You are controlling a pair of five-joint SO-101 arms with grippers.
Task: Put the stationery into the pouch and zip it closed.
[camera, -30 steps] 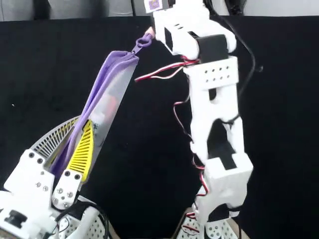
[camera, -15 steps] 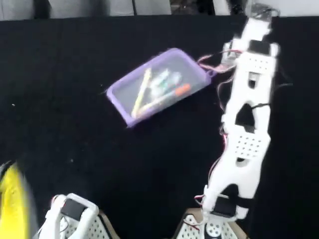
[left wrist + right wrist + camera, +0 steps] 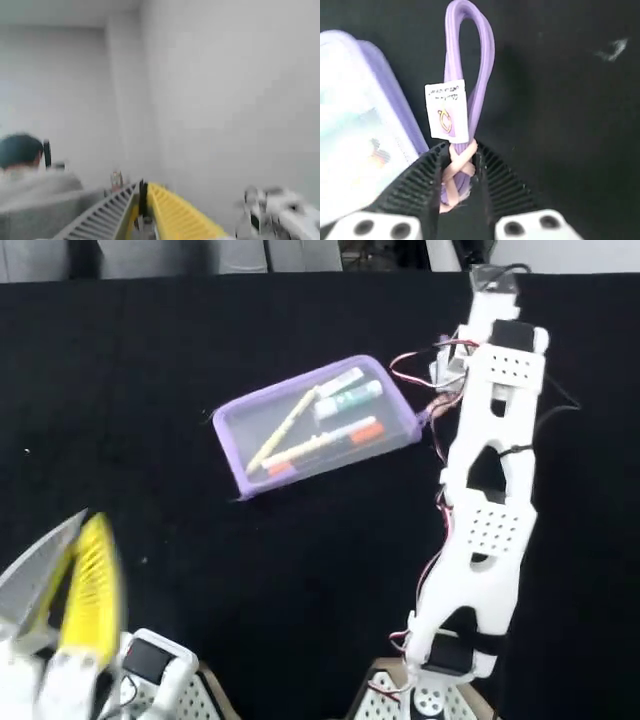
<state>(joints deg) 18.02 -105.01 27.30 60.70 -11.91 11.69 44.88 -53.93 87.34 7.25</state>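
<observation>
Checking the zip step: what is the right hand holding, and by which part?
The right hand pinches the purple pouch by its zip-pull loop.

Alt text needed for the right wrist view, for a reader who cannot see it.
The right gripper is shut on the base of a purple loop that carries a small white tag. Next to the loop lies the translucent purple pouch, resting on the black table.
</observation>
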